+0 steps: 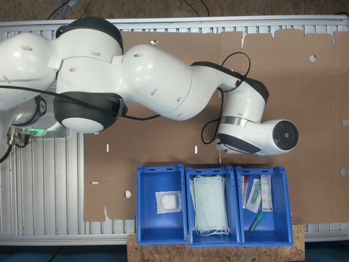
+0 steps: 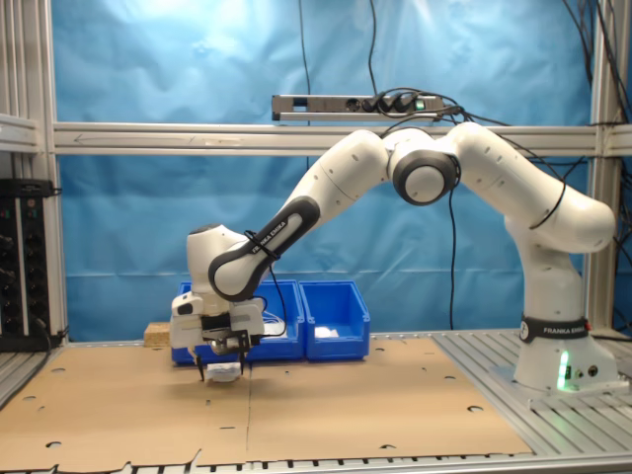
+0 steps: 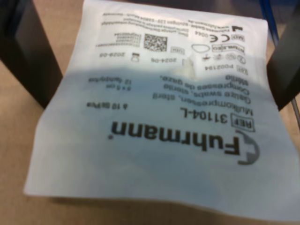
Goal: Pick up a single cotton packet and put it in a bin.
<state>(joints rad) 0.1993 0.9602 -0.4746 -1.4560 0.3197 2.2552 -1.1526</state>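
Pick isn't done yet: the gripper (image 2: 223, 371) is open over the cotton packet (image 3: 159, 112), its dark fingers (image 3: 26, 51) flanking the packet's far edge in the wrist view. In the second exterior view the packet (image 2: 224, 370) lies on the cardboard-covered tabletop (image 2: 375, 405), in front of the row of 3 blue bins.

Left to do: grip it, carry it over the bins & release. Empty-ish bin (image 1: 161, 204) w/ 1 white pad (image 1: 168, 201) sits beside the mask bin (image 1: 212, 206); syringe bin (image 1: 264, 206) is on the mask bin's other side. Not yet halfway through, I'd judge.
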